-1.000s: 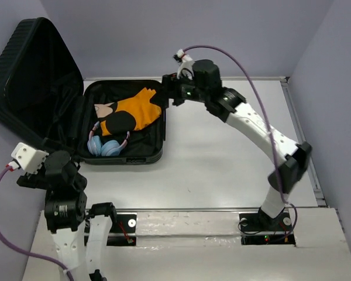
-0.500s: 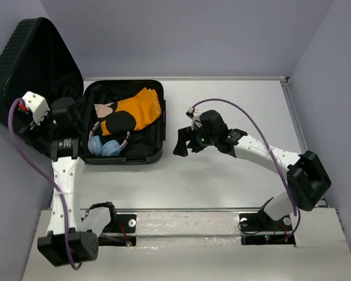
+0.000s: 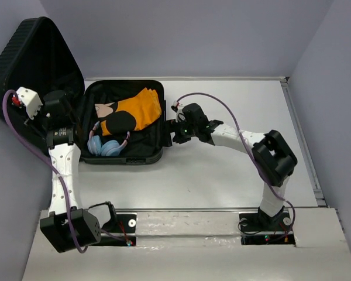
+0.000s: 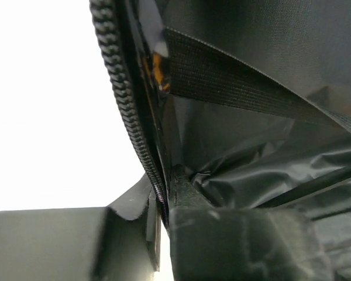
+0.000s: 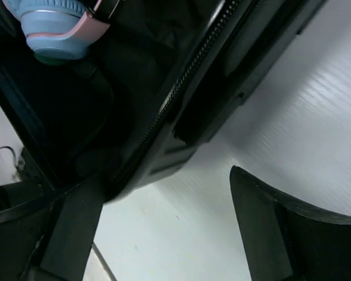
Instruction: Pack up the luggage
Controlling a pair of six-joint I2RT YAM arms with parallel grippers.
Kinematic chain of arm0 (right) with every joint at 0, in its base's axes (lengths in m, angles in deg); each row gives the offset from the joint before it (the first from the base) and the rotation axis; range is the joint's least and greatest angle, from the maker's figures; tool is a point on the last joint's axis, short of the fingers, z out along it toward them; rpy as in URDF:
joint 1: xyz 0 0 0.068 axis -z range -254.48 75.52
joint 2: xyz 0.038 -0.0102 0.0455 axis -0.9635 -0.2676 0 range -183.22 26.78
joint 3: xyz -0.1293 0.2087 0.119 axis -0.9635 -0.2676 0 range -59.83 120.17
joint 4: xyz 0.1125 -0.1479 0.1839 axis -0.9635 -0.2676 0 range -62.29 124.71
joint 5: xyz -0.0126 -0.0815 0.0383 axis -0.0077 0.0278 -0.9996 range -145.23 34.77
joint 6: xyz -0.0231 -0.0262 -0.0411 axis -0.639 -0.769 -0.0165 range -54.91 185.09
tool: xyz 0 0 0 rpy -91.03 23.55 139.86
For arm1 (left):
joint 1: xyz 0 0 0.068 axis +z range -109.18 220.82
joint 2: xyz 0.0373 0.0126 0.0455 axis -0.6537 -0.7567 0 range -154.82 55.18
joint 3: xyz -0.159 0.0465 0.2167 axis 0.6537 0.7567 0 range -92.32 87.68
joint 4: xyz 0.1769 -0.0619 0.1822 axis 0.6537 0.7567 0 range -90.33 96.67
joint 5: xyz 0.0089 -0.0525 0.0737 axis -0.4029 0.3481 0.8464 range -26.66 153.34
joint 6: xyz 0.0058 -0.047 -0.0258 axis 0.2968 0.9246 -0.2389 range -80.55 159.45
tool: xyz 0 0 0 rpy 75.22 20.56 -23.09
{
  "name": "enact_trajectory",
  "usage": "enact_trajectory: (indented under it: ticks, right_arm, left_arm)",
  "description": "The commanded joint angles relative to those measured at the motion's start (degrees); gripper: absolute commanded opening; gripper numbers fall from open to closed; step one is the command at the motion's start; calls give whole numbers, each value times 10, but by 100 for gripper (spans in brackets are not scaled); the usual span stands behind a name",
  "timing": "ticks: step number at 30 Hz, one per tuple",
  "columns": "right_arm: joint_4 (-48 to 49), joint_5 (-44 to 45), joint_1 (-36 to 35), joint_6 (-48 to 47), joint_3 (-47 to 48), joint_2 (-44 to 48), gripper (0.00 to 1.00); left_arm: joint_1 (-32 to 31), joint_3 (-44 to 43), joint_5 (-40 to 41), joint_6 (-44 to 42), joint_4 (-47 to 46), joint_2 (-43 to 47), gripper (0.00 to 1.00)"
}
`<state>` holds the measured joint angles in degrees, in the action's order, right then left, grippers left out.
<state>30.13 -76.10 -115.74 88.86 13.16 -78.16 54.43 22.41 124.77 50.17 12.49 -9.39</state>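
White table [image 3: 222,170], open luggage [image 3: 35,64]; left gripper [image 4: 162,222] pinching its lid rim, right gripper [image 5: 164,184] spread.

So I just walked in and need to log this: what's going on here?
Two robot arms are packing the luggage, which lies open on the table with its lid raised. An orange garment and blue headphones are already inside. The left end effector is shut on the lid's zippered edge; the right end effector is open beside the base's right wall, gripping nothing.

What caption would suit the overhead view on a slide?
Open luggage holding orange garment and blue headphones; left tool pinches its zippered rim, right tool open beside it.
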Motion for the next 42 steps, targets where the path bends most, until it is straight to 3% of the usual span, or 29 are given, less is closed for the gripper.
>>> enact_trajectory:
  ticks: [1,3,4,5,11,13,16,20,21,23,25,27,29,31,35,38,39,41,42]
  right_arm:
    - [36,10,-5,28,53,-59,81]
    - [40,23,-11,38,49,-67,49]
    - [40,30,-11,39,45,-66,21]
    - [41,47,-17,40,40,-62,7]
    - [62,81,-17,39,-13,-23,7]
    - [64,85,-17,39,-22,-20,7]
    - [65,92,-17,39,-47,-11,7]
    - [65,123,-3,31,-106,32,7]
    - [65,124,4,31,-122,59,7]
    - [64,127,17,29,-153,87,7]
    - [63,131,38,22,-201,131,7]
    - [61,132,57,15,-227,158,7]
    - [50,127,79,9,-267,193,8]
    - [39,125,94,6,-280,216,9]
    - [-12,142,118,-9,-298,307,10]
    - [-76,180,125,-20,-294,347,10]
    - [-104,204,125,-24,-296,372,10]
    - [-126,238,132,-23,-300,396,11]
    - [-137,262,137,-15,-301,405,22]
  left_arm:
    - [-27,25,-46,12,-42,34,6]
    - [-59,42,-40,-16,-64,60,6]
    - [-112,62,-15,-28,-77,70,6]
    - [-143,71,-1,-42,-94,91,6]
    - [-428,110,74,-11,-93,166,6]
    - [-500,125,73,18,-83,181,6]
    - [-658,140,67,58,-60,171,6]
    - [-753,142,42,91,-49,154,7]
    - [-782,130,11,91,-47,154,32]
    - [-815,111,-17,88,-52,160,70]
    - [-853,70,-49,92,-67,174,98]
    - [-865,48,-82,71,-89,189,99]
    - [-869,22,-177,38,-125,192,99]
    - [-869,-14,-203,30,-147,184,99]
    - [-847,-126,-126,-10,-105,86,99]
    - [-746,-238,-180,14,-15,14,99]
    - [-642,-276,-279,24,-2,-25,99]
    - [-543,-309,-346,40,27,-70,99]
    - [-456,-333,-403,40,40,-127,99]
